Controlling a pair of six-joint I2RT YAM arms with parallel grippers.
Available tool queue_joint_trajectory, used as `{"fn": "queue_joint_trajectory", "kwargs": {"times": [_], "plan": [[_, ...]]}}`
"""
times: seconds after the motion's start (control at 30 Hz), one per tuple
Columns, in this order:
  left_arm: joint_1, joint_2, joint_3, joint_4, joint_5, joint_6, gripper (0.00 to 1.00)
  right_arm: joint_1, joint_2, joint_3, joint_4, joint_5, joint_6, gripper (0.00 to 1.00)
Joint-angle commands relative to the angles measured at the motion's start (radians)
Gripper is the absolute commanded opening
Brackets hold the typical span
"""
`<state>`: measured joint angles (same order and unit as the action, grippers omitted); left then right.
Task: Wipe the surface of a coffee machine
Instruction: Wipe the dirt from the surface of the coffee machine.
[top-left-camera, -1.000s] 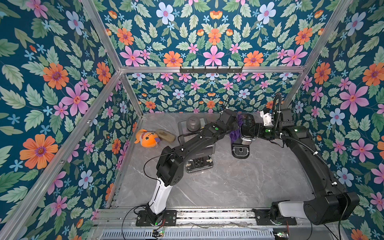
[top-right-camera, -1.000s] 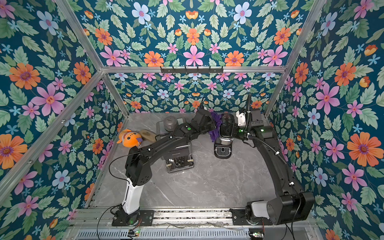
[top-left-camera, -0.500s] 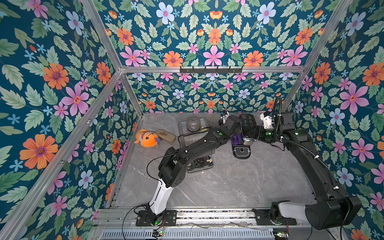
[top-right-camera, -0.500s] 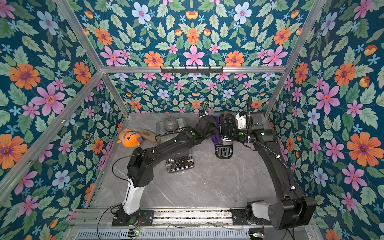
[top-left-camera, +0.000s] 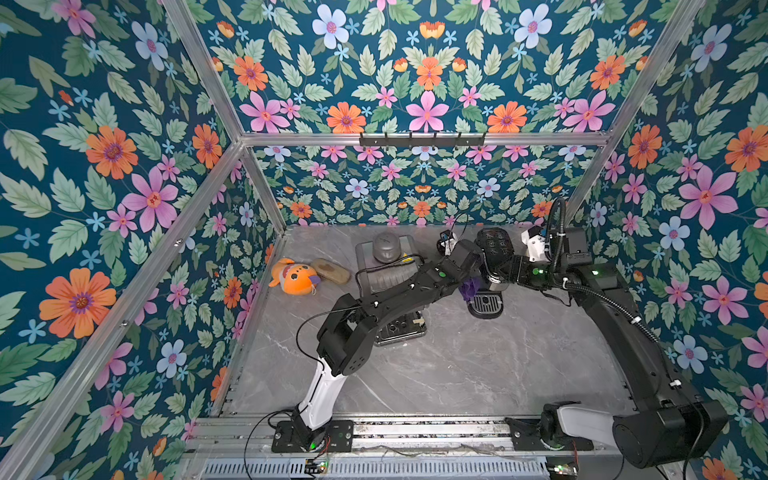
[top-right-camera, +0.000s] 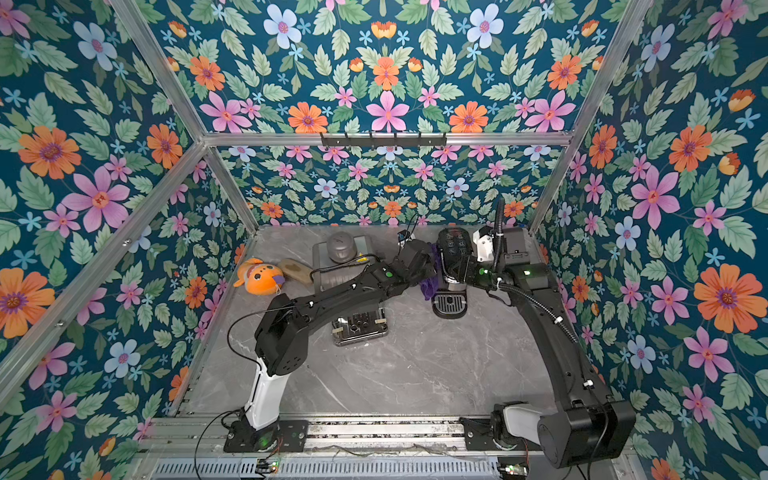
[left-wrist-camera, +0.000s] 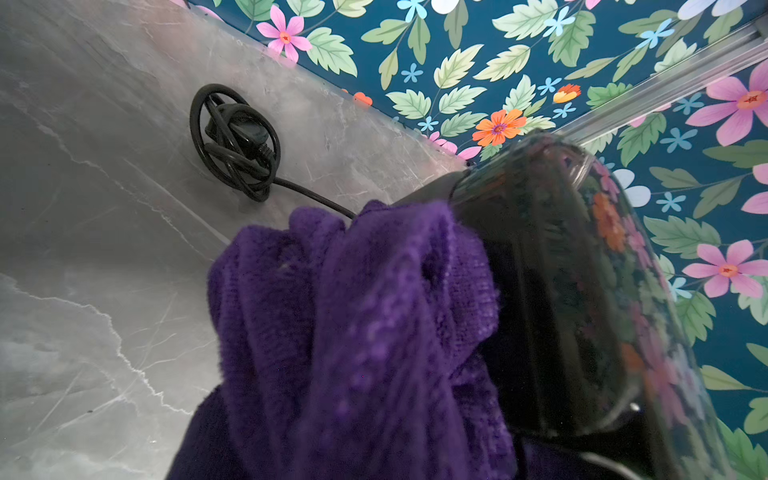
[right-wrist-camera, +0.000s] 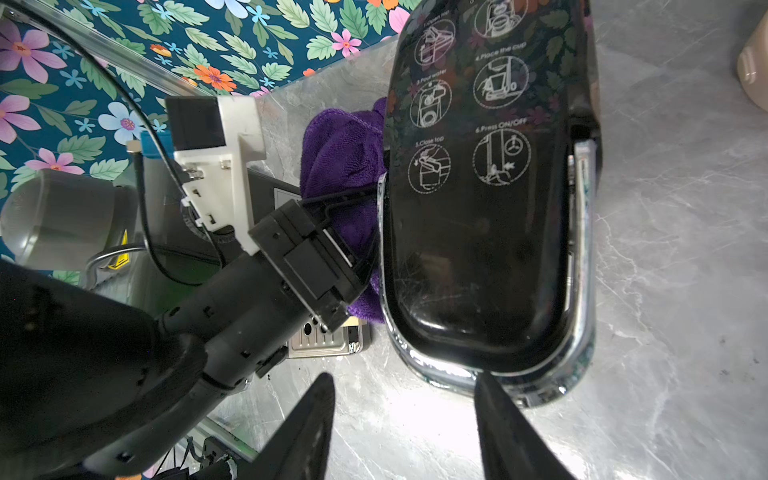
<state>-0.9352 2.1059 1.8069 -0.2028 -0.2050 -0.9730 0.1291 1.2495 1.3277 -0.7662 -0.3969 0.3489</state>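
Right wrist view, close up: glossy black coffee machine (right-wrist-camera: 486, 208), long rounded lid printed with six white how-to pictograms, chrome band round the rim, fine scratches at the nearer end, wallpaper flowers mirrored in the shine. Seen in both top views toward the rear right of the tabletop (top-left-camera: 457, 374), standing with its perforated drip tray (top-left-camera: 484, 305) facing forward, just right of a grey appliance (top-left-camera: 390, 270).

Grey marble-look tabletop, pale veins throughout. Along the near edge, a metal rail (top-left-camera: 395, 432) carrying both arm bases. Farther back on the left, an orange plush toy (top-left-camera: 294, 277) lying beside a tan object (top-left-camera: 330, 271). Behind the machine, close to the back wall, a coiled black cord (left-wrist-camera: 235, 141). All around, dark blue wallpaper (top-left-camera: 124, 166) with pink, orange and pale blue flowers, aluminium frame bars (top-left-camera: 208, 83) at the corners, a black hook rail (top-left-camera: 422, 140) high on the back wall.

Nearest, right tool (right-wrist-camera: 405, 376): spread apart, nothing between, one fingertip (right-wrist-camera: 488, 386) right at the chrome rim; contact impossible to judge. Beyond it, left tool (right-wrist-camera: 370, 224): pressed together, pinching a bunched purple cloth (left-wrist-camera: 353, 332), cloth laid against the machine's flank on the grey appliance's side.
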Motion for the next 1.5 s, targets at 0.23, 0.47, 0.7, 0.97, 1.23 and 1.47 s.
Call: {"fn": "queue_joint_trajectory", "kwargs": {"times": [0.23,0.47,0.7,0.97,1.23,1.47], "plan": [[0.005,0.003,0.028,0.017,0.027,0.024,0.0,0.0,-0.022,0.035,-0.001,0.027,-0.013,0.56],[0.025,0.003,0.036,0.036,0.009,0.038,0.0,0.0,0.003,0.065,-0.002,0.108,-0.04,0.62],[0.045,0.035,0.056,0.026,0.028,0.056,0.0,-0.003,0.044,0.066,-0.002,0.148,-0.057,0.67],[0.05,0.07,0.063,0.013,0.034,0.068,0.0,-0.003,0.064,0.069,-0.014,0.178,-0.055,0.73],[0.053,0.113,0.12,-0.015,0.044,0.076,0.0,-0.003,0.094,0.085,-0.029,0.212,-0.08,0.78],[0.053,0.124,0.118,-0.012,0.033,0.061,0.0,-0.003,0.118,0.08,-0.019,0.193,-0.085,0.78]]}}
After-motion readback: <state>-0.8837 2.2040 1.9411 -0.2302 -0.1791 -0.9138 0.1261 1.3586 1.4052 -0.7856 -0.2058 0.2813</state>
